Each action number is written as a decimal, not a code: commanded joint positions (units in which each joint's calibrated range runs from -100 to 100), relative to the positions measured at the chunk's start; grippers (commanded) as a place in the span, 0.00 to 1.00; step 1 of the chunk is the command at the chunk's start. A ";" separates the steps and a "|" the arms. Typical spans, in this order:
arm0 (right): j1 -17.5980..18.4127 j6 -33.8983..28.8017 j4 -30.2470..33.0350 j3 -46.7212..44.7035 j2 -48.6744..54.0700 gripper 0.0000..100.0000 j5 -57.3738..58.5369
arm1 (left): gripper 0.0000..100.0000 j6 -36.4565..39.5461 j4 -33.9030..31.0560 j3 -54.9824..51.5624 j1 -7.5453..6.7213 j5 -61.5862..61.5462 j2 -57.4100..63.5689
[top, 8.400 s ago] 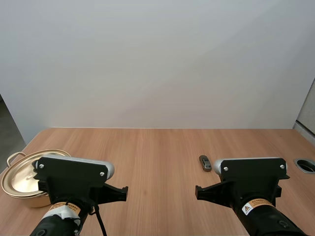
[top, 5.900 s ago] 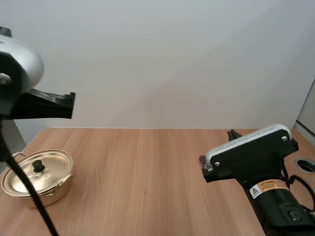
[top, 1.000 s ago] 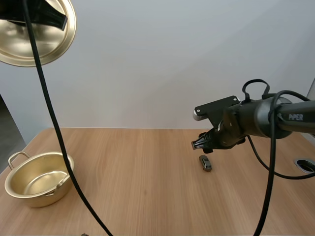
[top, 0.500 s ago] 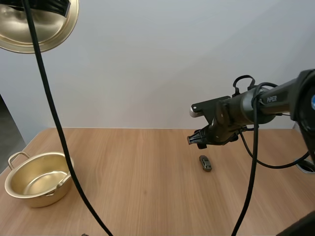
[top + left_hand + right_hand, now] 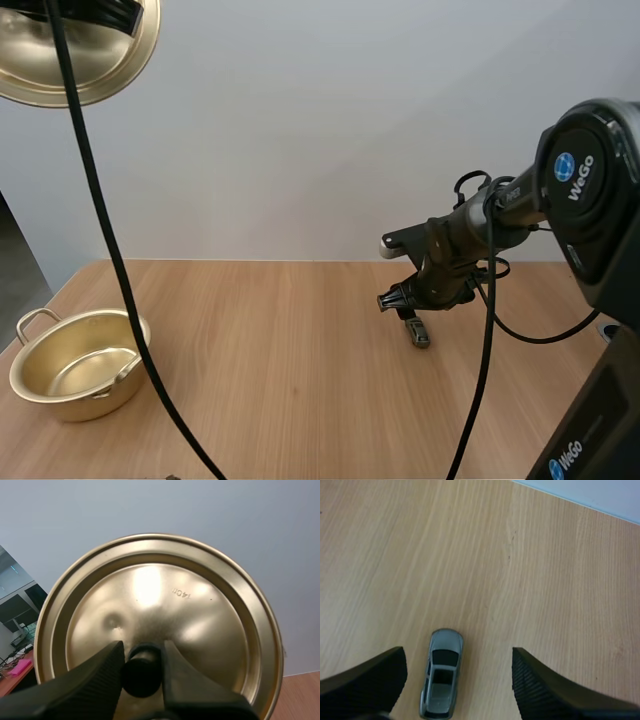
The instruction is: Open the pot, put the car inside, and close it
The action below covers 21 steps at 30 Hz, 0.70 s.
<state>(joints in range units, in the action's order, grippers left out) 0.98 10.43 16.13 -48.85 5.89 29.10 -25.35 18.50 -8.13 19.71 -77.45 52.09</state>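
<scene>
Wooden counter [image 5: 300,400], pale wall [image 5: 350,130] behind.

1. Pot [image 5: 62,397]: gold, two handles, uncovered. It stands at the left end of the counter.
2. Lid [image 5: 200,615]: gold, round, with a black knob [image 5: 142,676] at its centre. It is held aloft, well above the pot's end of the counter. The left hand [image 5: 142,655] is clamped on the knob, one finger pressed to each side.
3. Car [image 5: 441,680]: small, grey, on its wheels on the counter. It sits right of centre, well apart from the pot.
4. Right hand [image 5: 457,674]: lowered close over the car, fingers spread wide with one on either side. The car lies in the gap between them, nearer one finger, and neither finger visibly touches it. From the high view the right arm reaches forward, with the hand just above the car.
</scene>
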 commanded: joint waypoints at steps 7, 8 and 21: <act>-0.02 1.34 -0.06 0.92 -3.14 0.94 -0.17 | 0.00 -0.13 0.06 0.03 0.03 0.05 0.04; -0.02 1.43 -0.06 0.92 -3.47 0.92 -0.55 | 0.00 -0.13 0.06 0.03 0.03 0.05 0.04; -0.02 5.58 -0.06 0.92 -9.13 0.70 -3.28 | 0.00 -0.13 0.06 0.03 0.03 0.05 0.04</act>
<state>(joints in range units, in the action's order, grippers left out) 0.98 15.57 16.05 -47.94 -2.90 25.31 -25.49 18.50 -8.13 19.71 -77.45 52.09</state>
